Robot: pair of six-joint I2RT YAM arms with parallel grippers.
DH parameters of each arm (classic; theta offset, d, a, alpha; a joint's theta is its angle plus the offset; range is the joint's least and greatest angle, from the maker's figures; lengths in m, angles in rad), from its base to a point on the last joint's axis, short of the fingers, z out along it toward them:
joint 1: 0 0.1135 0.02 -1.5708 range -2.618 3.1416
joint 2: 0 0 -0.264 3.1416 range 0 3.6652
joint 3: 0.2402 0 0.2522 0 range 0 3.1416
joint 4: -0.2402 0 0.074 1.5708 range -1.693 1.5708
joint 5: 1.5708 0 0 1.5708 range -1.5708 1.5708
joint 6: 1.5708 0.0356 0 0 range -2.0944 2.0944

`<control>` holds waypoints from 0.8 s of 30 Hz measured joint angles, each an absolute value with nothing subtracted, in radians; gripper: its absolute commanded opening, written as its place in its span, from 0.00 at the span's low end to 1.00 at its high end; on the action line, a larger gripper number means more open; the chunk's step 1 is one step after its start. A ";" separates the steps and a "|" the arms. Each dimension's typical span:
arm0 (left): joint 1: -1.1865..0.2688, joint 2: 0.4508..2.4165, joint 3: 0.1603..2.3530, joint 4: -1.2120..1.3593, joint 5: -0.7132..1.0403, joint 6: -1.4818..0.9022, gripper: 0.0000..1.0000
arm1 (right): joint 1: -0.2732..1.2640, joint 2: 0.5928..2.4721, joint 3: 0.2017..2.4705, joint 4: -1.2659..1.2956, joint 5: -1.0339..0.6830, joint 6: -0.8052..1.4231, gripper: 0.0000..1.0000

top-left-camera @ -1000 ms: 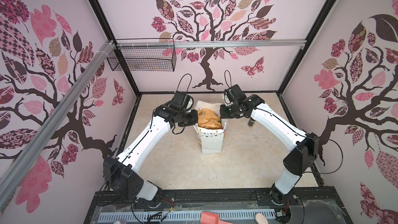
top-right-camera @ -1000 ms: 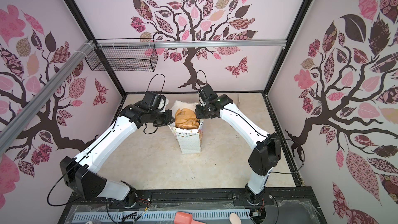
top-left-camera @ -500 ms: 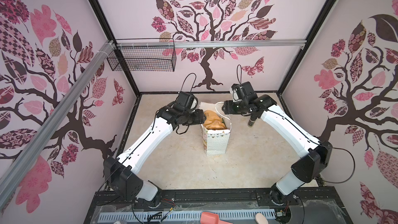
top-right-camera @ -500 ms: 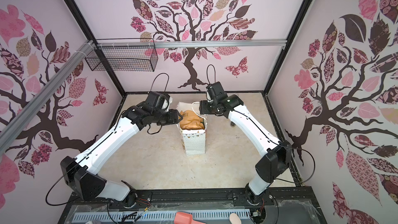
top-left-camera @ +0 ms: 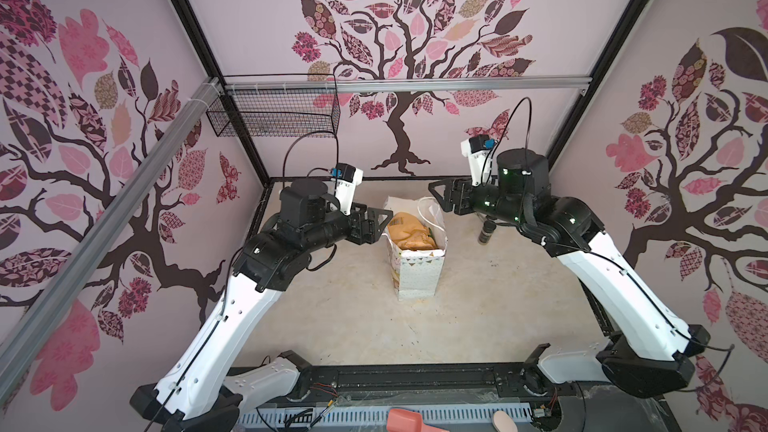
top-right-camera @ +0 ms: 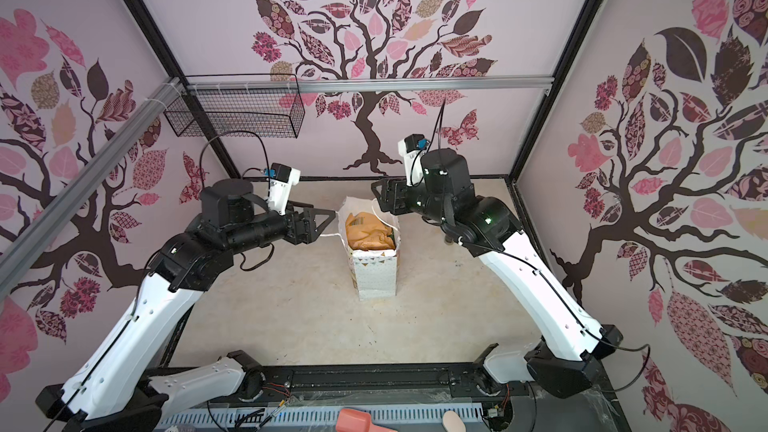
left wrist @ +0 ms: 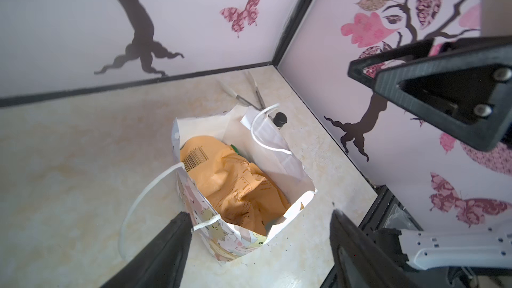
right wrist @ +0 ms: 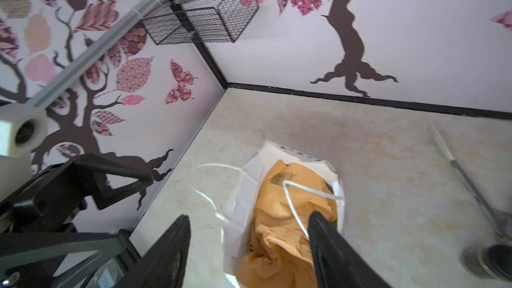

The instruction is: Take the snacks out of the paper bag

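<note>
Snacks all sit inside the paper bag [top-left-camera: 417, 274], upright mid-surface [top-left-camera: 345, 317] between my arms. Top one: tan-orange foil packet [left wrist: 235, 189], crumpled, barcode up, filling most of the mouth. Sliver of a green packet [left wrist: 235, 148] shows at its far edge. Anything deeper is hidden.

Left fingers [top-left-camera: 379, 225] apart, empty, just beside the rim on my left. Right fingers [top-left-camera: 439, 198] apart too, by the opposite rim. Rope handle [right wrist: 313, 189] runs close past one of them, nothing clamped.

Handling, my guess: packet is light, air-puffed, slick foil, contents probably crushable. Pinch a raised crease or the end seam, not the puffed middle, which would likely slip out. Gentle squeeze. Bag is thin paper, tall, light: likely to tip or ride up with the packet if it drags on the walls. I'd pin the rim with one set of fingers and pull straight up with the other. Stay out of the handle loops. Small dark jar [top-left-camera: 486, 234] stands near the bag on my right; not a snack, leave it.
</note>
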State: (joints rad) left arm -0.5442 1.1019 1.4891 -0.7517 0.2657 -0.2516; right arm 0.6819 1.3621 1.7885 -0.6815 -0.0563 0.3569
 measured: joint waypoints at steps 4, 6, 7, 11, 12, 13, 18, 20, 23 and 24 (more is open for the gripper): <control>-0.544 1.038 1.489 -0.751 0.312 -0.148 0.86 | 0.707 1.414 1.824 -0.696 -0.096 0.359 0.69; -0.544 1.010 1.489 -0.757 0.327 -0.101 0.86 | 0.720 1.460 1.844 -0.721 -0.104 0.358 0.69; -0.544 0.999 1.489 -0.764 0.333 -0.080 0.86 | 0.731 1.487 1.856 -0.739 -0.106 0.355 0.68; -0.544 0.964 1.489 -0.795 0.346 -0.017 0.85 | 0.767 1.610 1.941 -0.820 -0.095 0.340 0.65; -0.544 0.960 1.489 -0.801 0.345 -0.007 0.85 | 0.773 1.648 1.971 -0.846 -0.080 0.336 0.63; -0.544 0.958 1.489 -0.805 0.344 0.000 0.85 | 0.780 1.681 1.998 -0.871 -0.064 0.334 0.61; -0.544 0.959 1.488 -0.837 0.314 0.014 0.85 | 0.794 1.801 2.065 -0.954 0.020 0.316 0.55; -0.544 0.959 1.488 -0.847 0.297 0.022 0.85 | 0.797 1.832 2.070 -0.975 0.039 0.308 0.54; -0.544 0.961 1.488 -0.858 0.270 0.029 0.85 | 0.797 1.876 2.072 -1.003 0.063 0.292 0.53; -0.544 0.963 1.488 -0.862 0.263 0.031 0.85 | 0.797 1.890 2.073 -1.012 0.071 0.286 0.53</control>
State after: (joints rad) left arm -0.5442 0.9634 1.4879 -0.8623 0.2626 0.0307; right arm 0.7975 1.8896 2.0731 -1.0119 0.0708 0.2863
